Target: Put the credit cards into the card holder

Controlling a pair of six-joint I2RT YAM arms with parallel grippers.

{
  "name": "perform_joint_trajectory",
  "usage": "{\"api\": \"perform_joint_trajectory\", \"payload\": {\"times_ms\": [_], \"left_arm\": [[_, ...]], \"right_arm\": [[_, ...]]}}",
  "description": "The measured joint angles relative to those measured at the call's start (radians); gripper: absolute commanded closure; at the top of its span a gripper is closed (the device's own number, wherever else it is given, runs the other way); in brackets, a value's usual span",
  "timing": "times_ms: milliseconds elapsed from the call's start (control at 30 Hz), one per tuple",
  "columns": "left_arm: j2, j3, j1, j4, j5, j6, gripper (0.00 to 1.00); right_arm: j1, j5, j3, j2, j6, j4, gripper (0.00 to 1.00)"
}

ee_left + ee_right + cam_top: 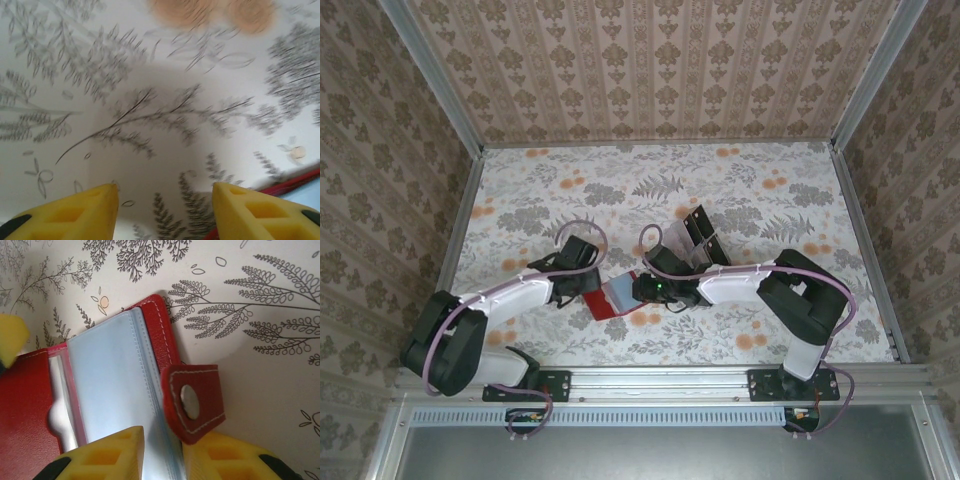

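The red card holder (607,300) lies open on the table between my two grippers, its pale blue sleeves (110,380) facing up and its clasp tab (195,400) folded over the right edge. My right gripper (165,440) is closing on that right edge, one finger on the sleeves and the other under the tab; from above it (638,290) sits at the holder's right side. At the holder's left, my left gripper (165,192) hangs open over bare table, with the red rim (292,184) beside its right finger. Black credit cards (702,236) lie behind the right arm.
The flowered table cover (770,190) runs to patterned walls at the back and both sides. A metal rail (660,380) carries the arm bases along the near edge. The left gripper's yellow finger (10,337) shows at the holder's left side.
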Motion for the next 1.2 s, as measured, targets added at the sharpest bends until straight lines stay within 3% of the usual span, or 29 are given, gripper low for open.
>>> {"api": "perform_joint_trajectory", "payload": {"times_ms": [300,733,1000,1200], "left_arm": [[-0.179,0.042,-0.032,-0.027,0.060,0.002,0.39],[-0.256,-0.160,-0.181,0.112,0.126,-0.238,0.39],[-0.188,-0.220,-0.167,0.192,0.095,-0.259,0.39],[-0.161,-0.227,-0.077,0.269,0.092,-0.202,0.39]], "right_arm": [[0.027,0.052,-0.029,-0.001,0.106,0.064,0.72],[0.043,0.098,-0.078,0.003,0.259,0.175,0.74],[0.058,0.131,-0.091,0.005,0.326,0.207,0.75],[0.074,0.142,-0.091,0.011,0.351,0.223,0.75]]}}
